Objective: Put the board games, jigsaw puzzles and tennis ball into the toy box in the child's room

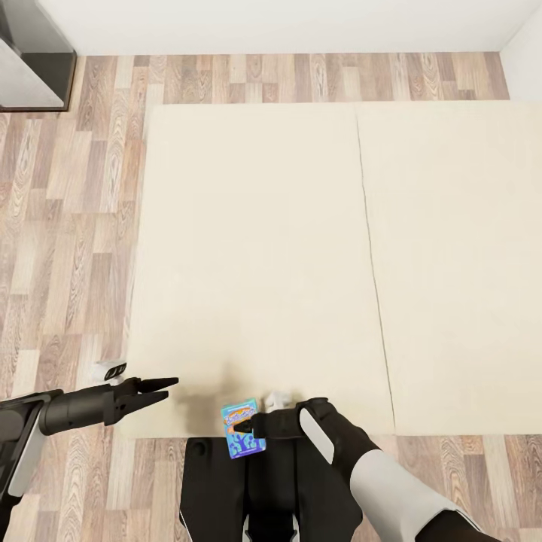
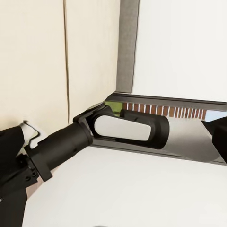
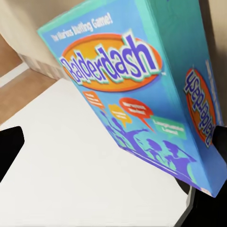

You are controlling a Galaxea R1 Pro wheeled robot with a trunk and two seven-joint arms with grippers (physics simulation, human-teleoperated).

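A small blue board game (image 1: 237,416), printed "Balderdash", is at the near edge of the bed (image 1: 263,248). My right gripper (image 1: 245,429) is open against it. The right wrist view has the box (image 3: 137,90) close up and tilted, with a dark finger (image 3: 10,149) on one side and the other at the opposite edge of the picture. My left gripper (image 1: 170,388) hangs open and empty over the bed's near left corner, a little left of the box. The cream mattress is bare and split by one seam.
Wood plank floor (image 1: 68,226) runs left of the bed and beyond it to a white wall. A dark cabinet corner (image 1: 34,64) stands at the far left. My right forearm (image 2: 123,130) crosses the left wrist view, with a plain white surface below.
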